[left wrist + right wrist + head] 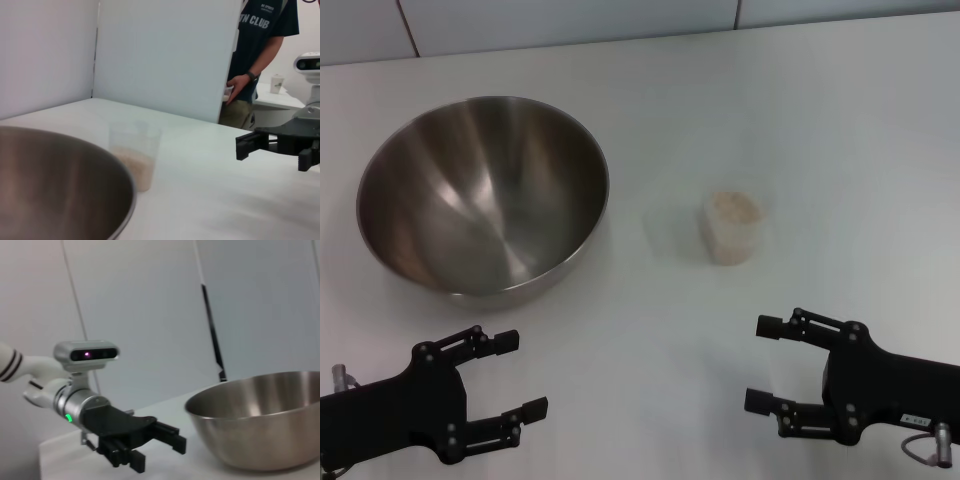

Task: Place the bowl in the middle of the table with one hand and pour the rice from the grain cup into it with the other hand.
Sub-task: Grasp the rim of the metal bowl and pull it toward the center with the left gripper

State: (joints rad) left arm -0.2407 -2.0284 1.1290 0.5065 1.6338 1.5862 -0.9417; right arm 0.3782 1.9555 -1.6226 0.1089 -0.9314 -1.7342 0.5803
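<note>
The steel bowl (pixel 485 195) stands empty on the left part of the white table (pixel 820 120). The clear grain cup (pixel 733 227) stands upright to its right, with rice (pixel 734 208) inside. My left gripper (pixel 523 374) is open and empty, low over the table in front of the bowl. My right gripper (pixel 760 363) is open and empty in front of the cup. The left wrist view shows the bowl (pixel 55 185), the cup (pixel 134 150) and the right gripper (pixel 272 145). The right wrist view shows the bowl (pixel 260 415) and the left gripper (pixel 157 442).
White wall panels (pixel 570 20) run behind the table's far edge. A person (pixel 260 50) stands beyond the table's far side in the left wrist view. Bare tabletop lies between the bowl and the cup.
</note>
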